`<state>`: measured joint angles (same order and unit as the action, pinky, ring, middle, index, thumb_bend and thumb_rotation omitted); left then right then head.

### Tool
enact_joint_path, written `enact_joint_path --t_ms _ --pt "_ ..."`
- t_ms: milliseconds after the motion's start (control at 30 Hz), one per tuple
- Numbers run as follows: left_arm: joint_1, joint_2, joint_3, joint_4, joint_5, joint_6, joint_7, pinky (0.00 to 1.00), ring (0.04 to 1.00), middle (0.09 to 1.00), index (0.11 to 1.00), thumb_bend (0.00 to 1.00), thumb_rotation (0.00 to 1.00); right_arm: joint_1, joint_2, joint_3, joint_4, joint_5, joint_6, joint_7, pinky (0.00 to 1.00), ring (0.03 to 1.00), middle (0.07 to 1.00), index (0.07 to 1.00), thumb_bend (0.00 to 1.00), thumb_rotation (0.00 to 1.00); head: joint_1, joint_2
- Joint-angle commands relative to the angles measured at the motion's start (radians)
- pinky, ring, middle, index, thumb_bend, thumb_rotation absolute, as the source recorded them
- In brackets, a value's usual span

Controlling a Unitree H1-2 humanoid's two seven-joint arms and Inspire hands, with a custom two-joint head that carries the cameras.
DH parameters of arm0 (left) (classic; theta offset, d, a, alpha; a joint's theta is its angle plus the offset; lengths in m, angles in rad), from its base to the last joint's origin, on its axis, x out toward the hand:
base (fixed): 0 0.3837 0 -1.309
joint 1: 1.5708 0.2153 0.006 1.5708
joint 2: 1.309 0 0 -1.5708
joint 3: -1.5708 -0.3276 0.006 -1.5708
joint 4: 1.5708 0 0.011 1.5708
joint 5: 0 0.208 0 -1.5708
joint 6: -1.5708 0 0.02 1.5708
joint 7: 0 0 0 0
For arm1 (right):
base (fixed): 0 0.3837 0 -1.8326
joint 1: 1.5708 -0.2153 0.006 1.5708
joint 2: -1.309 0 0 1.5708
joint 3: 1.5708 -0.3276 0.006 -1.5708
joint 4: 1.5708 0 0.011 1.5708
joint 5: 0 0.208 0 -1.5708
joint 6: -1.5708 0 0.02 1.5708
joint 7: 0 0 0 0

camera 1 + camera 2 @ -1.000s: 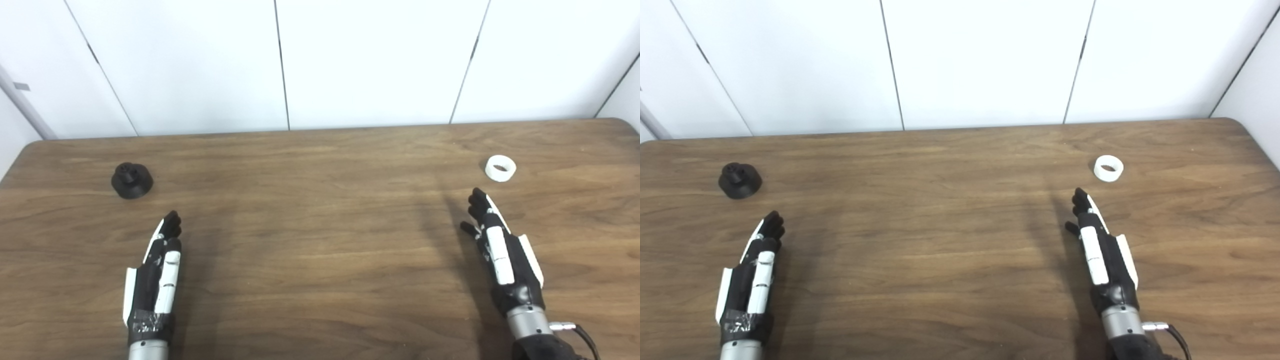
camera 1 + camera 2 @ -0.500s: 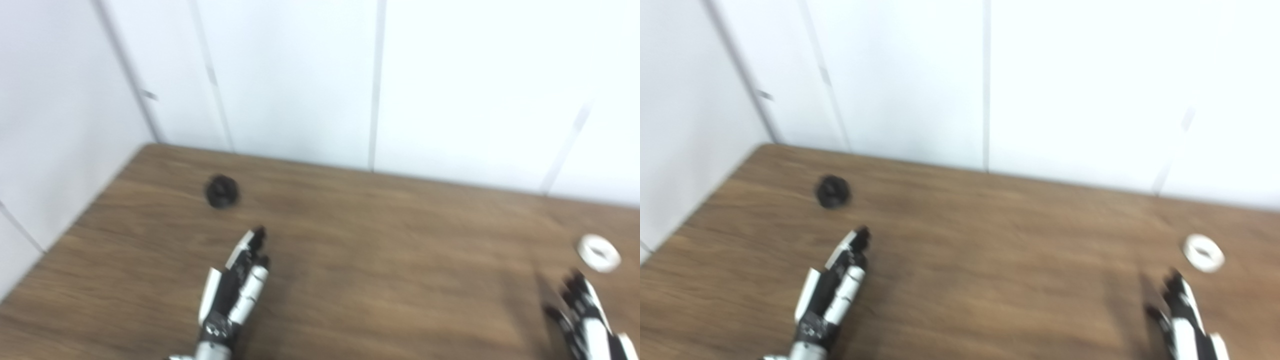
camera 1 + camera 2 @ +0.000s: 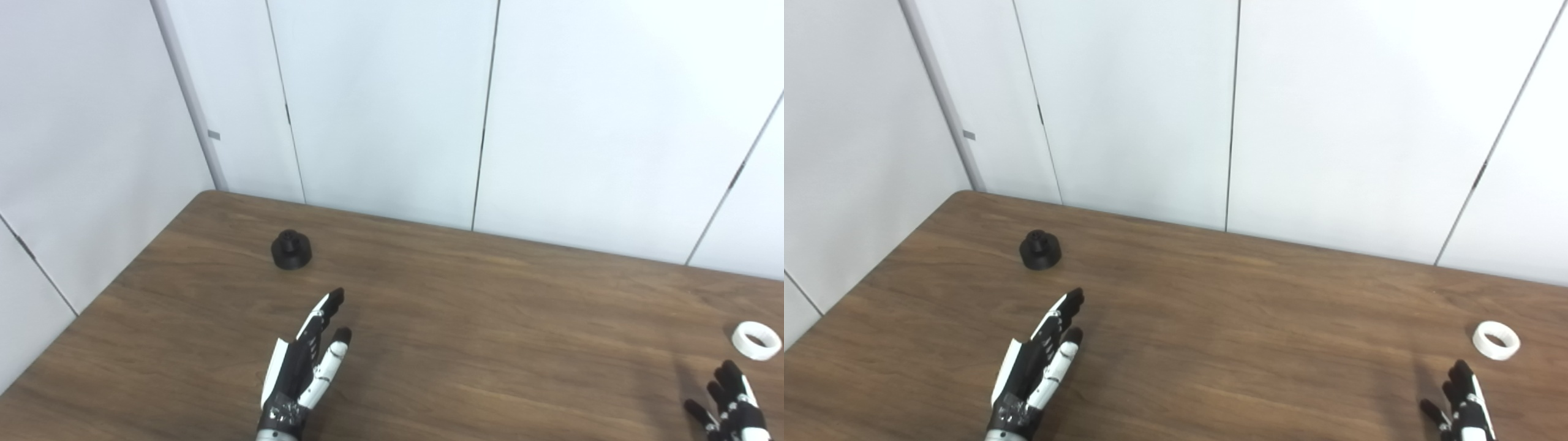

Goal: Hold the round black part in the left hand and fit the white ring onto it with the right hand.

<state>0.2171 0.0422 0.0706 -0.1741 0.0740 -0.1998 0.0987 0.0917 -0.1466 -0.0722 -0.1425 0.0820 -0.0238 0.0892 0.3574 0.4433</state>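
Note:
The round black part (image 3: 291, 250) stands on the wooden table (image 3: 465, 318) near its far left corner. My left hand (image 3: 306, 367) lies open a short way in front of it, fingers stretched toward it, not touching. The white ring (image 3: 756, 340) rests flat near the right edge of the picture. My right hand (image 3: 732, 407) is open just below the ring, cut off by the bottom edge, holding nothing.
White wall panels (image 3: 392, 110) stand behind the table and along its left side. The table's left edge (image 3: 104, 294) runs diagonally close to the black part.
The camera has swung left and tilted up, so the whole scene has shifted right and down. The left hand's fingers have spread slightly. Neither part has moved on the table.

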Motion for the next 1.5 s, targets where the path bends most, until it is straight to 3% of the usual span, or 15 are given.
enact_joint_path --t_ms 0,100,200,267,433,567,700,867,1100,1467 --pt "0.060 -0.064 -0.024 0.062 -0.001 -0.022 0.015 1.00 0.968 0.945 0.937 0.51 0.74 -0.007 -0.009 -0.006 0.007 -0.004 0.008 -0.003 1.00 0.987 0.999 1.000 0.43 1.00 -0.017 0.008" --pt "0.060 -0.063 -0.022 0.040 0.044 -0.003 0.035 0.97 0.955 0.935 0.936 0.50 0.70 -0.007 -0.010 -0.005 0.006 -0.015 0.014 -0.007 1.00 0.976 0.988 0.990 0.46 1.00 -0.023 0.011" --pt "0.057 -0.057 -0.018 -0.001 0.089 0.020 0.053 0.97 0.945 0.928 0.934 0.53 0.60 -0.009 -0.009 -0.007 0.006 -0.017 0.016 -0.008 1.00 0.976 0.983 0.981 0.47 1.00 -0.032 0.014" --pt "0.049 -0.048 -0.015 -0.038 0.111 0.045 0.058 0.97 0.949 0.930 0.937 0.62 0.55 -0.011 -0.009 -0.007 0.007 -0.021 0.017 -0.010 0.99 0.972 0.981 0.979 0.47 1.00 -0.032 0.014" --pt "0.004 -0.010 0.002 -0.177 0.251 0.195 0.064 1.00 0.958 0.929 0.929 0.78 0.37 -0.015 -0.007 -0.008 0.003 -0.018 0.027 -0.012 0.99 0.968 0.971 0.968 0.49 1.00 -0.039 0.017" --pt "-0.054 0.054 0.026 -0.268 0.375 0.344 0.025 0.96 0.967 0.953 0.936 0.85 0.37 -0.017 -0.010 -0.008 0.001 -0.021 0.032 -0.011 1.00 0.973 0.973 0.969 0.53 1.00 -0.043 0.020" --pt "-0.112 0.103 0.058 -0.295 0.429 0.418 0.000 0.97 0.990 0.967 0.928 0.92 0.38 -0.017 -0.013 -0.007 -0.002 -0.020 0.035 -0.010 1.00 0.981 0.976 0.975 0.52 1.00 -0.038 0.021" --pt "-0.195 0.194 0.087 -0.282 0.506 0.500 -0.031 0.96 0.998 0.960 0.910 0.94 0.41 -0.016 -0.013 -0.009 -0.007 -0.020 0.036 -0.015 0.99 0.973 0.974 0.970 0.53 1.00 -0.031 0.023" --pt "-0.252 0.276 0.097 -0.224 0.568 0.560 -0.049 0.94 0.992 0.955 0.896 0.96 0.46 -0.014 -0.019 -0.007 -0.002 -0.028 0.029 -0.015 0.99 0.974 0.979 0.981 0.48 1.00 -0.035 0.029" --pt "-0.327 0.374 0.121 -0.044 0.564 0.551 -0.027 0.99 0.982 0.935 0.873 0.97 0.47 -0.014 -0.020 -0.007 -0.003 -0.022 0.035 -0.007 1.00 0.973 0.975 0.979 0.49 1.00 -0.030 0.033"
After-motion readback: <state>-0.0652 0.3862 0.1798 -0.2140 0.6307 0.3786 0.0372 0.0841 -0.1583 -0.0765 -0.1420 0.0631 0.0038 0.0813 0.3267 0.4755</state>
